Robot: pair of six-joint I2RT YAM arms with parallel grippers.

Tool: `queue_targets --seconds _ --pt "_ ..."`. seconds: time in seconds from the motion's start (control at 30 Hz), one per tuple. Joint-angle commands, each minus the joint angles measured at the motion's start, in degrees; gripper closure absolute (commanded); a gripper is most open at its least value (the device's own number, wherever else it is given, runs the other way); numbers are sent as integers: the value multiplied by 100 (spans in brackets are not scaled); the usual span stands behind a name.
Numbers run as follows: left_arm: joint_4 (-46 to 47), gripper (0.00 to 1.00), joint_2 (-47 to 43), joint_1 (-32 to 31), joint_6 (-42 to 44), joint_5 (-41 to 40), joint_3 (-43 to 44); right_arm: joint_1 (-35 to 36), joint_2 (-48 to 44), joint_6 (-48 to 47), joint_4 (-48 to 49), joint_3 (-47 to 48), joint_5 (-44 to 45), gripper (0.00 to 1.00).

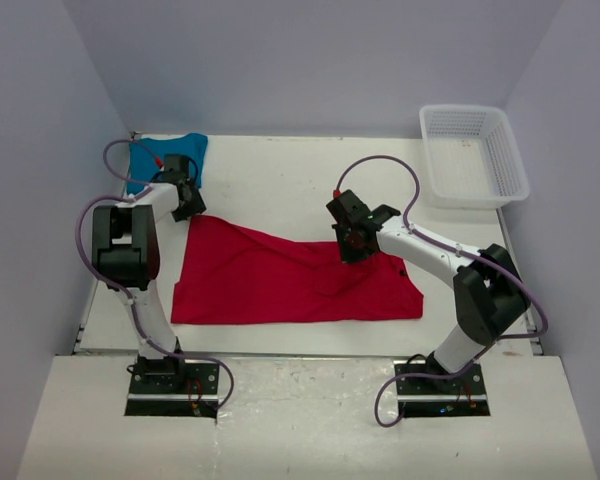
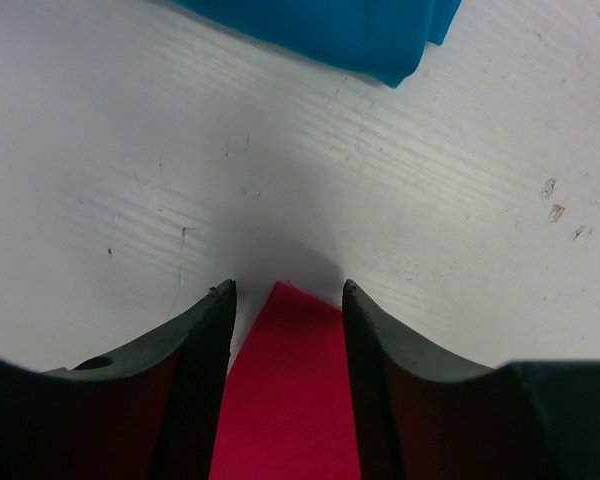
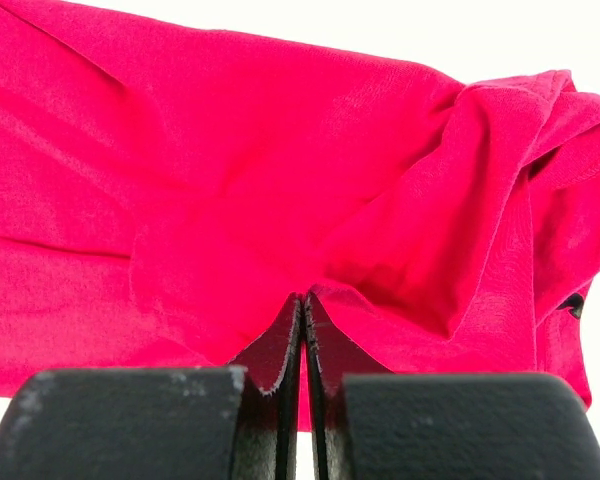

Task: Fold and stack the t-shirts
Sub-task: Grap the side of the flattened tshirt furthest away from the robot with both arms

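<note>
Table [image 1: 280, 175]: we saw a pale, scuffed top carrying both shirts and a basket, with the two arms reaching in from the near edge.

Red t-shirt [image 1: 280, 285]: it lay spread across the middle of the table, mostly flat. Its far edge ran at a slant from the left arm to the right arm, and it was bunched into folds at the right end.

Basket [image 1: 460, 108]: a white mesh one sat at the far right corner, well apart from both shirts.

Teal t-shirt [image 1: 190, 145]: it sat as a small folded bundle at the far left corner. It was just beyond the red shirt's far left corner but not touching it.

Left gripper [image 2: 285, 290]: its jaws stood apart, low over the table. The pointed far left corner of the red shirt lay in the gap between the two fingers [image 2: 205, 350]. We could not tell whether either finger touched the cloth.

Right gripper [image 3: 302, 300]: its jaws were pressed together above the red cloth, in from the shirt's far edge toward the right. Wrinkles lay in the cloth below the fingertips.
</note>
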Motion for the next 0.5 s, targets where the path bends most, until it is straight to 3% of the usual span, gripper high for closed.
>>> queue_targets --seconds 0.0,0.23,0.47 --pt "-163 52 -222 8 -50 130 -318 6 -110 -51 132 26 -81 100" --pt "-93 52 -565 -18 -41 139 -442 6 -145 -43 167 -45 -107 100" --pt "-110 55 -311 -71 -24 218 -346 6 -224 -43 123 -27 -90 100"
